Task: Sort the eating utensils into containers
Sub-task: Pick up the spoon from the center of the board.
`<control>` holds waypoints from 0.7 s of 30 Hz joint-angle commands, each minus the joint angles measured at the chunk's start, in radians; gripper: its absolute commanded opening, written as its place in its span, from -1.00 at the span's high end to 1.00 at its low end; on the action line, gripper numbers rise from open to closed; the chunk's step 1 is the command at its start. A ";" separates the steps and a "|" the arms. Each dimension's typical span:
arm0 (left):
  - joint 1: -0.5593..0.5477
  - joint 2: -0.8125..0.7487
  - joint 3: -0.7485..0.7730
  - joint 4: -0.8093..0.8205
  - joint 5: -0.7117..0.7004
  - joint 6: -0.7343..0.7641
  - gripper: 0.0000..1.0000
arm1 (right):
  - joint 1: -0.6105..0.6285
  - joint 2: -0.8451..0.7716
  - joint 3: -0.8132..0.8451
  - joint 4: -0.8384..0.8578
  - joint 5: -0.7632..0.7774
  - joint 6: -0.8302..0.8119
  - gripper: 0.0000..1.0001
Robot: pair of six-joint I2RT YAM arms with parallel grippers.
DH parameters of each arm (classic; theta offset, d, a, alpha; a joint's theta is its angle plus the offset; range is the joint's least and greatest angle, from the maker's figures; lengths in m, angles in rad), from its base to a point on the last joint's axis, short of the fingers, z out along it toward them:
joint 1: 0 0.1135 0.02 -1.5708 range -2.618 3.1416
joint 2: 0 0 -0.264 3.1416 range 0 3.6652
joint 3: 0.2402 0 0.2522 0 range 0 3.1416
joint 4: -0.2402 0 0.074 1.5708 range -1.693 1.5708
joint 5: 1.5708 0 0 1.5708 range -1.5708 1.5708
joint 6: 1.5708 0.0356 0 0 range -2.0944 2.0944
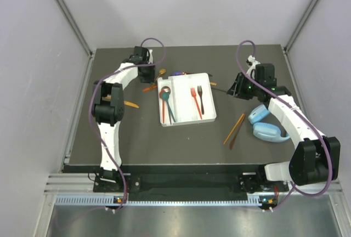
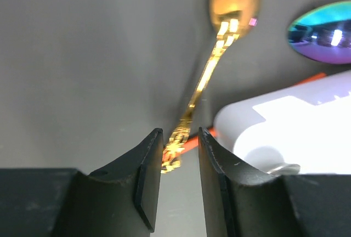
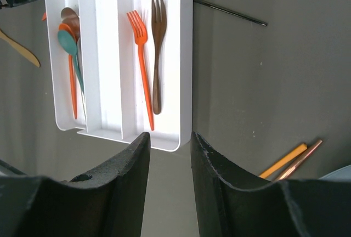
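**Gold spoon** (image 2: pixel 207 75) flat on the bench (image 1: pixel 142 144), just off the far left corner of the white tray (image 1: pixel 211 101). Bowl pointing away, ornate handle end between the jaws of the left tool (image 2: pixel 180 138). Jaws narrow, one on each side of the handle, with a sliver of gap on the right side; not clamped, as far as visible. Iridescent spoon (image 2: pixel 323 31) just beside it, near the tray corner. Thin orange utensil (image 2: pixel 191 145) crossing at the gold handle's end.

**Tray**, partly filled. Teal spoon (image 3: pixel 68 42) with an orange one in the outer long compartment. Orange fork (image 3: pixel 141 67) and brown fork (image 3: pixel 158 50) side by side in another.

**Outside the tray.** Orange and copper sticks (image 1: pixel 235 130) near the light-blue headphones (image 1: pixel 266 128). Black stick (image 3: pixel 230 11) beyond the tray. Pale wooden piece (image 1: pixel 130 104) near the left arm.

**Right tool** (image 3: pixel 170 138) over bare bench off the tray's right side, jaws moderately apart, holding nothing.

**Step in hand**, as judged: pick-up of the gold spoon by the left arm, with under half of the visible utensils sorted. Next move likely to call for:
- closing squarely on the thin handle;
- lifting without dragging the orange utensil along;
- carrying the spoon over the tray wall to the spoon compartment.
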 commanded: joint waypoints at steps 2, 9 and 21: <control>-0.025 -0.025 0.039 0.057 0.032 0.036 0.24 | -0.009 0.020 -0.003 0.026 -0.010 -0.016 0.28; -0.045 0.049 0.100 0.040 -0.046 0.054 0.24 | -0.009 0.024 -0.002 0.024 -0.012 -0.019 0.28; -0.045 0.182 0.249 -0.047 -0.159 0.063 0.27 | -0.009 0.040 0.003 0.024 -0.030 -0.020 0.28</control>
